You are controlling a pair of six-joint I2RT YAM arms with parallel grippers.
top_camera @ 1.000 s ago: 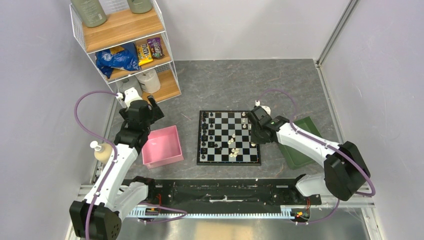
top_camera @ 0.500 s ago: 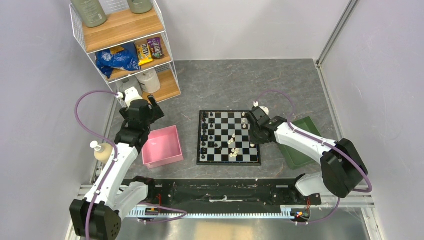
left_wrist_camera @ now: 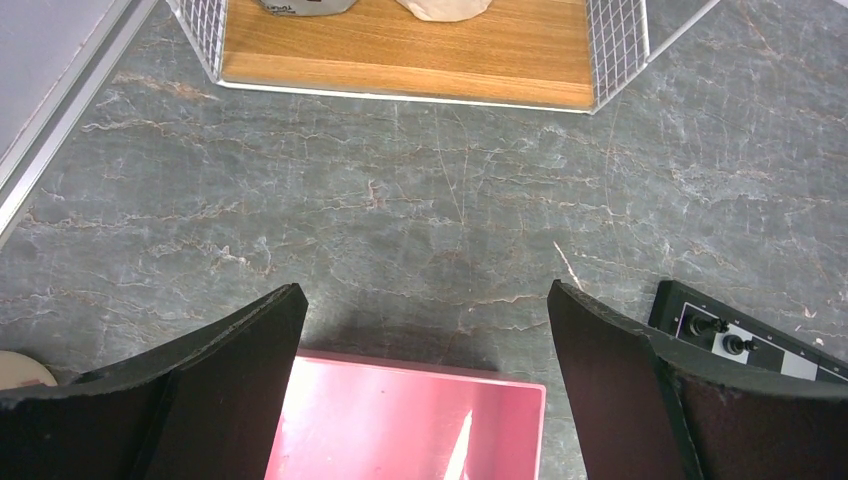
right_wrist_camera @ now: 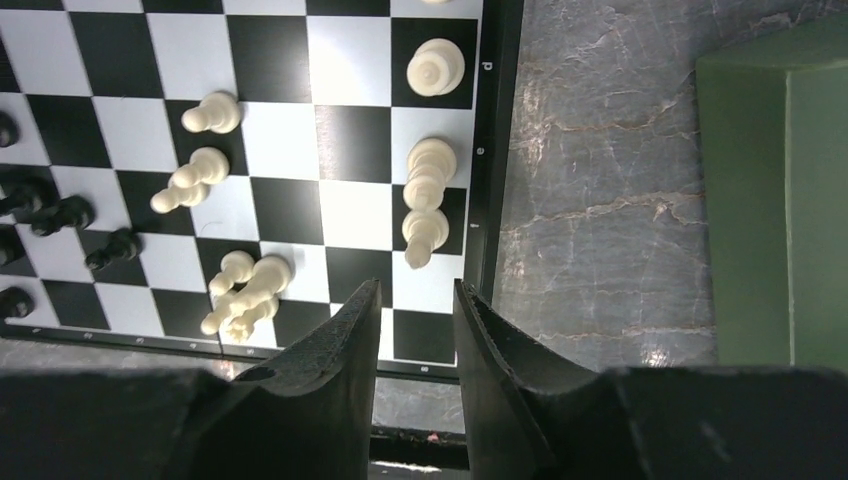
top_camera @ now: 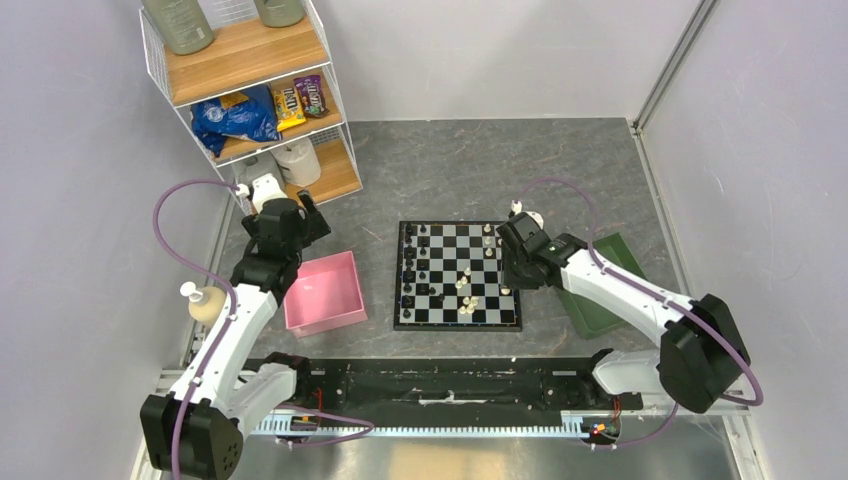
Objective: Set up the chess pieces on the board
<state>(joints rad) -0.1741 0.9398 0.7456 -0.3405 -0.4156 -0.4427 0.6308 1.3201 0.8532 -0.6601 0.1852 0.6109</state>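
Jaws of the right gripper (right_wrist_camera: 417,300) stand slightly parted with nothing between them, over the right-hand side of the square black-and-white chequered chessboard (right_wrist_camera: 350,212). Small cream-white chess pieces (right_wrist_camera: 428,172) stand just beside the gripper, and small black chess pieces (right_wrist_camera: 60,212) occupy the board's left side. Jaws of the left gripper (left_wrist_camera: 425,295) are spread wide and empty above the pink square plastic tray (left_wrist_camera: 400,420), well apart from the board.
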